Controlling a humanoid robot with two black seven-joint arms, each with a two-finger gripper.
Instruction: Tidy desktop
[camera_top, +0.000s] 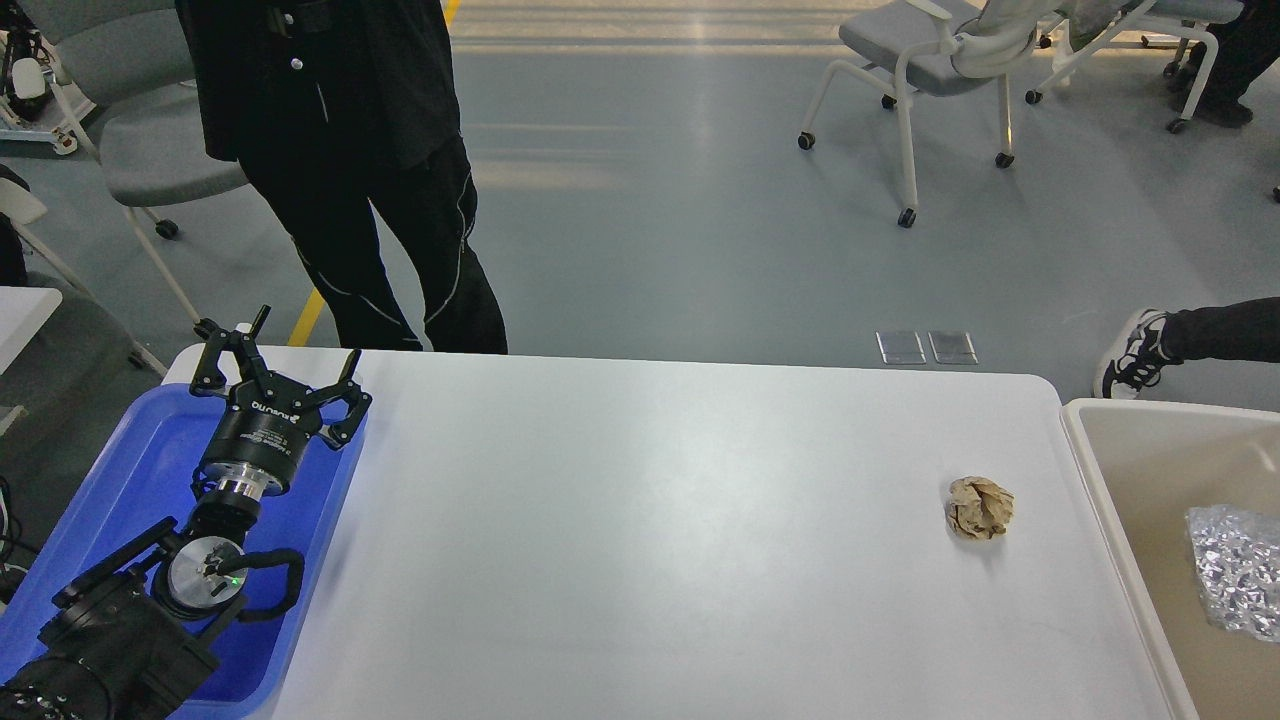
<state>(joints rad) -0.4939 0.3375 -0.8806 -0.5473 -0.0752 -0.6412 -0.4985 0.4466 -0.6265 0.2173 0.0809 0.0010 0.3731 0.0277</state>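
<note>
Our big white desktop (640, 520) fills the middle of our view, and it is smooth and hard, so small things can slide on it. We see one brown paper ball (979, 508) lying on it at about 3 o'clock from the table's middle, near the right edge. We think this ball is very light and soft, and it will squash if we pinch it hard. It looks crinkly, not slippery, so a soft pinch across its middle, from both sides, should hold it well. It is not breakable, so a little squeeze will not hurt it. Just beside the table's right edge sits one beige bin (1085, 470), at 3 o'clock, and one shiny crumpled wrap (1235, 580) hangs over it. We guess the paper ball should go there too. At 9 o'clock sits one blue tray (110, 490) on the left end of the table. Our left gripper (282, 358) hovers over the tray's far corner, and its fingers are spread apart and hold nothing. It is well apart from the paper ball. We cannot see our right gripper at all, so we cannot say how its fingers stand. One person in black (350, 150) stands behind the table at 11 o'clock, and we count two white chairs (920, 60) far off at 1 o'clock.
</note>
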